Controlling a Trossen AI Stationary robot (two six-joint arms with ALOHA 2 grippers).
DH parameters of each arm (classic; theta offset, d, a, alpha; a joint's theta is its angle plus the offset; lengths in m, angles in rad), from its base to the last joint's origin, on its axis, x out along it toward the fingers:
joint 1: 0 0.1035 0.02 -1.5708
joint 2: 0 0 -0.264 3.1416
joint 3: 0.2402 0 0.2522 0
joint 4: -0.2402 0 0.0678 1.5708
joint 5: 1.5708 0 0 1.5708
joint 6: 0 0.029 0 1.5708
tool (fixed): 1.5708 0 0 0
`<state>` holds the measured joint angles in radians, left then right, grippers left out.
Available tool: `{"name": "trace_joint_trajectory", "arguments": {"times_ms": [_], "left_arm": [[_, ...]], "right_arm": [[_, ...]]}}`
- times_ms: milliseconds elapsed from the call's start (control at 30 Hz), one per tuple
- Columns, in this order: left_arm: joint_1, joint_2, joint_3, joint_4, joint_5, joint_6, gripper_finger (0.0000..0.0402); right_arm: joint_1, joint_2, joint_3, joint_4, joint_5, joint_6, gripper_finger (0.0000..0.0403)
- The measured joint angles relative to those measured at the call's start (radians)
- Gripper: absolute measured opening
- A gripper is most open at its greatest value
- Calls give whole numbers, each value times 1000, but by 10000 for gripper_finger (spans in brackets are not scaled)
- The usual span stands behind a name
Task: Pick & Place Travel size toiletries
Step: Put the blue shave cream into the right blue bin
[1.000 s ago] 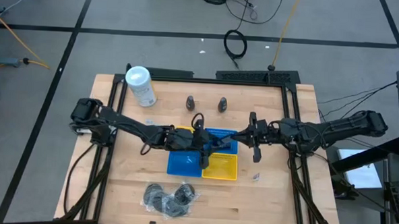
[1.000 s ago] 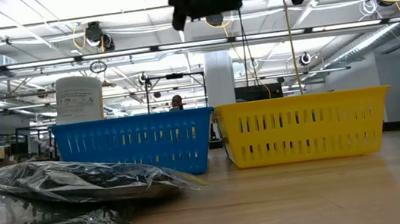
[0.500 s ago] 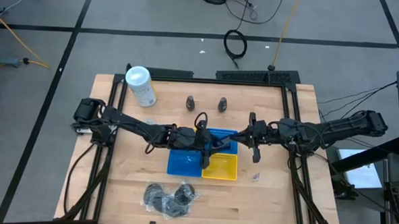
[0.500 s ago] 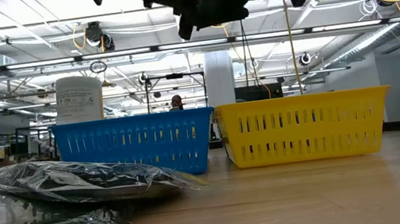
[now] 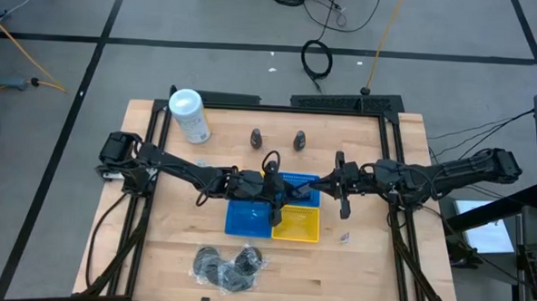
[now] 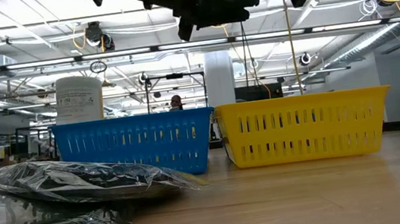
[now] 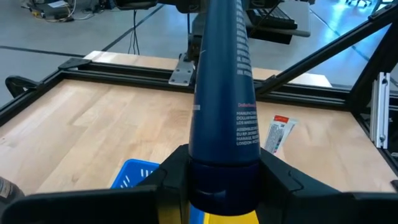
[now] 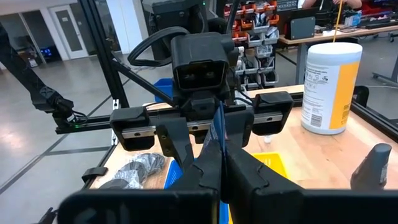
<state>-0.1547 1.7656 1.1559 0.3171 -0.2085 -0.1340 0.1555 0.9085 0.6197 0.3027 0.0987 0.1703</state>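
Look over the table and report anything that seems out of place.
One small sachet lies alone on the bare wood, just right of the yellow basket, outside it and well apart from the pile of wrapped discs. It looks like a stray. Nothing appears spilled or damaged.

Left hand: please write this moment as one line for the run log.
left hand: shut on blue tube | place: above blue basket and yellow basket | right hand: shut, facing left hand
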Motion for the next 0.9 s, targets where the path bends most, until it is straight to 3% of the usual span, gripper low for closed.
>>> {"name": "trace_joint_trajectory", "arguments": {"times_ms": [500,767,900], "left_arm": [[2,-1,2,-52,4,-6,109],[11,-1,2,-100,0,-29,109],[31,-1,2,-148,-58,-62,109]], "right_arm": [[0,0,0,27,1,-34,34],[0,-3,0,30,1,-57,76],[9,-5,0,30,3,-60,97]]}}
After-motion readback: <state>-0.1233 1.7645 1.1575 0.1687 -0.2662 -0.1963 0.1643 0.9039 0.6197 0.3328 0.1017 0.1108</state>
